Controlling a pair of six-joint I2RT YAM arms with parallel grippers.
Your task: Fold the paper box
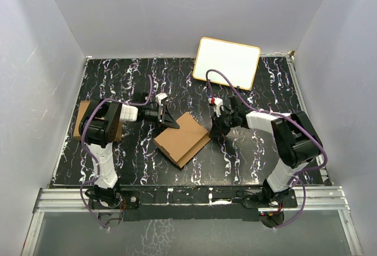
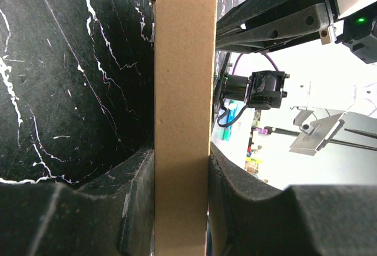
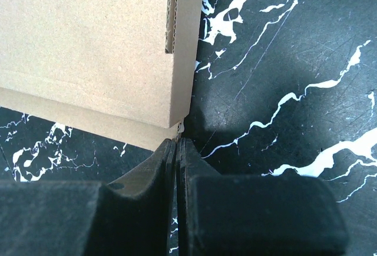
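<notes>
Top external, paper box (image 1: pixel 184 141) long axis diagonal, left claw (image 1: pixel 169 120) pinching it, right claw (image 3: pixel 177 150) pressed together

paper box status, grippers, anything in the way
Left gripper shut on paper box edge. Right gripper shut, empty, tips by box corner. White board far back.

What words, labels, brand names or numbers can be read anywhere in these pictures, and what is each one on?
No text can be read in any view.
The paper box: plain brown, no print.
The white board: blank.
The background clutter in the left wrist view: too small and blurred to tell whether anything is written there.
</notes>
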